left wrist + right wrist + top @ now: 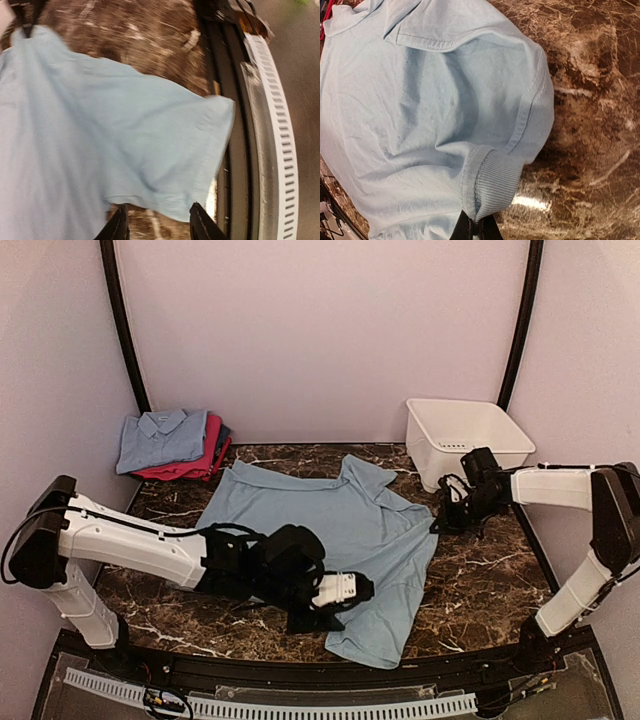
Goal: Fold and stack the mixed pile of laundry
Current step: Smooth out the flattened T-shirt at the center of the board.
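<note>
Shirt (pixel 330 525) cuff pinched in right end effector (pixel 475 229); left end effector (pixel 157 222) parted at hem.

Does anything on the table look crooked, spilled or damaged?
Nothing is spilled or damaged. The pale blue polo shirt lies askew and wrinkled, its near corner reaching the table's black front rim.

Left arm (pixel 130 540), at 8 o'clock: white tubular links, black boxy joints, black cables (pixel 232 532) looping at the wrist, a white block behind the left gripper (pixel 362 590). Right arm (pixel 555 485), at 3 o'clock: same white links, black joints, black right gripper (pixel 475 231). Left fingers (pixel 118 228) are black.
</note>
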